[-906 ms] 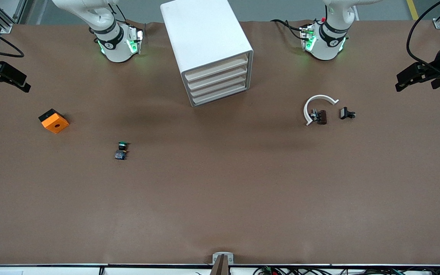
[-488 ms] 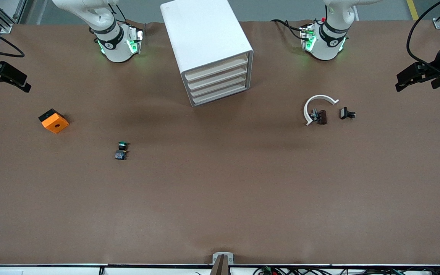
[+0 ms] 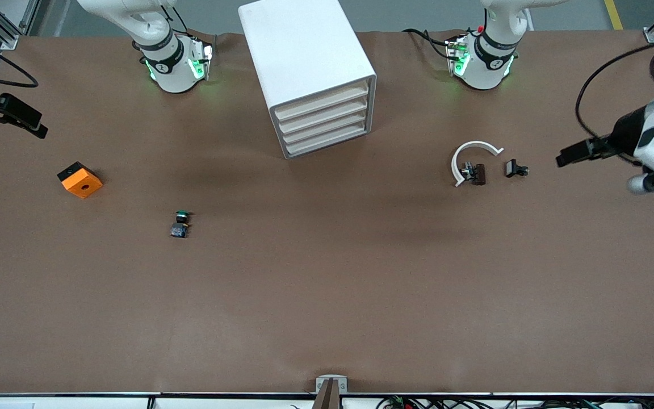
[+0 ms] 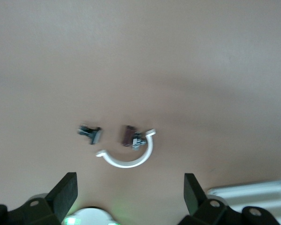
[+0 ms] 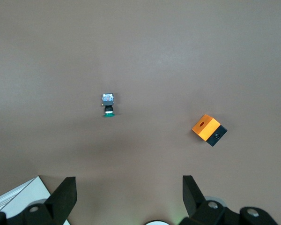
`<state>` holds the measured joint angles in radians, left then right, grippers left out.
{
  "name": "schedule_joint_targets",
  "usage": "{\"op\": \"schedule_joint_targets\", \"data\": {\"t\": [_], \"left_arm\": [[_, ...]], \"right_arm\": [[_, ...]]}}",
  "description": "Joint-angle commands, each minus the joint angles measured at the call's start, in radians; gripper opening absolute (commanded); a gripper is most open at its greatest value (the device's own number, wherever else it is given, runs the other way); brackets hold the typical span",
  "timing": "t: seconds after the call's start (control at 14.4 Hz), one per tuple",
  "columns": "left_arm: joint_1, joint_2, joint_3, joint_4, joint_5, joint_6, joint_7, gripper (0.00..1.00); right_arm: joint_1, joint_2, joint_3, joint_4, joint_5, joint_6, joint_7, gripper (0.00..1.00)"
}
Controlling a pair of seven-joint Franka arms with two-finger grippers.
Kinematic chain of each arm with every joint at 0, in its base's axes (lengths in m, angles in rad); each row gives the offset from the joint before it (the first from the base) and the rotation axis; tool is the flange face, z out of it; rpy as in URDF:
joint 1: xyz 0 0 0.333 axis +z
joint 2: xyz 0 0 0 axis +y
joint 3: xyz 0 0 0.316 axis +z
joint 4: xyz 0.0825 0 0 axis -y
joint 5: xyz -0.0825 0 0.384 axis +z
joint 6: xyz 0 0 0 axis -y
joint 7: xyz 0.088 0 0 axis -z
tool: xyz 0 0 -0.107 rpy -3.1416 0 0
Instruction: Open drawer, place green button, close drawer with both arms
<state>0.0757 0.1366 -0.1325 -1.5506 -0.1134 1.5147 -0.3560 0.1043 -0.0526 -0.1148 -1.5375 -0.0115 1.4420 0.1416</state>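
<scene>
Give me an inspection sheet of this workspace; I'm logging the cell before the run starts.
Surface: brown table, bare in the middle.
Job's things: white cabinet, all four cream drawers shut; green-capped button lying on the table, untouched.
Clutter: orange block; white curved band with black clip pieces.
Grippers: left gripper open, over the table's left-arm end; right gripper open, over the right-arm end.
Cables: black cable on the left arm.
Surroundings: metal frame parts and cables around the table.

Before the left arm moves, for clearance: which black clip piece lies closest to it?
The lone black clip piece; the other sits at the white curved band.
</scene>
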Motion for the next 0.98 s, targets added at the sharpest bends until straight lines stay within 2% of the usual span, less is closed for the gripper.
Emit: {"op": "schedule_joint_targets", "data": {"t": [0.0,0.21,0.42,0.7,0.91], "left_arm": [[-0.057,0.104,-0.015,0.04,-0.025,0.053,-0.228,1.0],[-0.12,0.199,-0.019,0.04,-0.044,0.125,-0.498,1.0],[-0.213,0.288,-0.018,0.04,-0.049,0.16,-0.754,1.0],[-0.321,0.388,-0.018,0.041,-0.054,0.222,-1.022,1.0],[-0.387,0.457,-0.018,0.04,-0.11,0.286,-1.214,1.0]], "right_arm": [[0.018,0.023,0.009,0.011,0.001,-0.012,0.001,1.0],[0.037,0.04,0.01,-0.013,0.001,-0.031,0.001,1.0],[0.055,0.062,0.01,-0.096,0.002,0.007,0.003,1.0],[0.054,0.06,0.01,-0.269,0.047,0.179,0.004,1.0],[0.057,0.065,0.01,-0.445,0.071,0.413,0.009,1.0]]}}
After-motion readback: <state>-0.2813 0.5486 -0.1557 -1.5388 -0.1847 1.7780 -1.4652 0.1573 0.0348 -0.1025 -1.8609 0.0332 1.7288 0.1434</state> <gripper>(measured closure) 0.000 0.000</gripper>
